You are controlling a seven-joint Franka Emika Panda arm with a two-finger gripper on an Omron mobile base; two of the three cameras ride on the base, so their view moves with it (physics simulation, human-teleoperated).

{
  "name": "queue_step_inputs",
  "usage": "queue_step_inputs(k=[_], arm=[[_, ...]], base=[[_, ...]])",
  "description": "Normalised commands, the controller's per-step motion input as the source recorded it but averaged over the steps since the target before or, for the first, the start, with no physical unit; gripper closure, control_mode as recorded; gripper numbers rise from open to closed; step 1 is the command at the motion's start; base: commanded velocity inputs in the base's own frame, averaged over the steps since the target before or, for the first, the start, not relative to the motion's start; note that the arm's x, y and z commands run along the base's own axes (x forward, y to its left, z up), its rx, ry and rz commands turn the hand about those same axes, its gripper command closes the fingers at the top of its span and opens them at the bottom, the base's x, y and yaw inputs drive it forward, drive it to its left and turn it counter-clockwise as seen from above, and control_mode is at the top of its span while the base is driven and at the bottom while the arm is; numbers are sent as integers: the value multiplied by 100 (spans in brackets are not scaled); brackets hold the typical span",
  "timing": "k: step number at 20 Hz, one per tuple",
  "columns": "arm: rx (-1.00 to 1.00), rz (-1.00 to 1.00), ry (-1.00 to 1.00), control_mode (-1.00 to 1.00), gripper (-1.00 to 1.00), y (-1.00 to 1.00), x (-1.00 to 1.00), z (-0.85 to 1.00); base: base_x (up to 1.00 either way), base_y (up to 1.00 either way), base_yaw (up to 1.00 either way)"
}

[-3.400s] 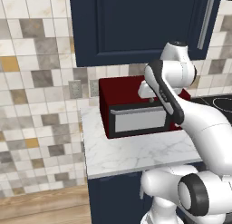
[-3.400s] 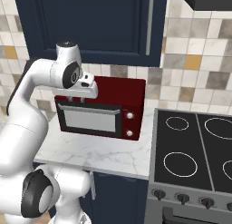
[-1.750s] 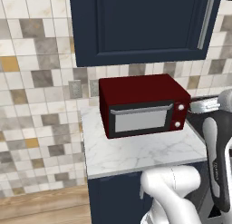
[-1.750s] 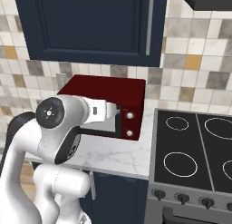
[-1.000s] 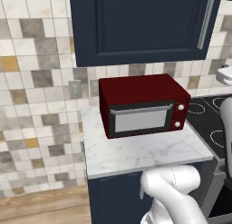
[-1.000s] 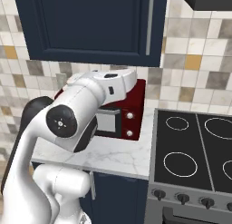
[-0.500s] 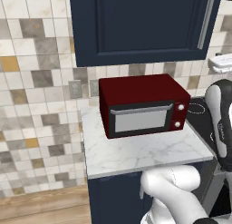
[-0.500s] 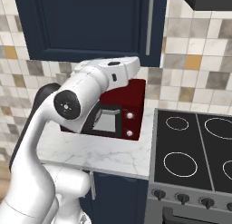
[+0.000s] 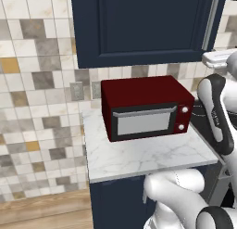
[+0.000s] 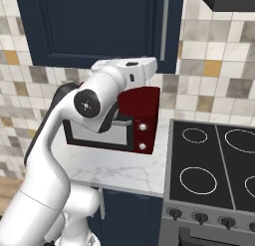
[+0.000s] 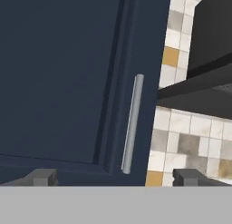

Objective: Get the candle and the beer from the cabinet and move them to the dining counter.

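The navy wall cabinet hangs above the worktop with its panelled door shut. Its long silver bar handle runs down the door's right edge, also seen as the handle and the handle. My gripper is open, its two fingertips spread wide, with nothing between them. It faces the door from a short distance, with the handle a little right of centre. My hand is raised just below the cabinet's lower right corner. The candle and the beer are hidden. The dining counter is out of view.
A red microwave stands on a small marble worktop under the cabinet. A black stove top lies to the right, with a dark range hood above it. Tiled wall is behind.
My arm has swung from in front of the microwave up and to the right, bringing the hand near the cabinet handle. The jaws stay open. The door has not moved.
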Motion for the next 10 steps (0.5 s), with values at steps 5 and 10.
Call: queue_step_inputs(k=[5, 10], arm=[[2, 5, 0, -100, -100, -28, 38, 0], [0, 4, -1, -100, -100, -26, 30, 0]], base=[[0, 0, 0], [0, 0, 0]])
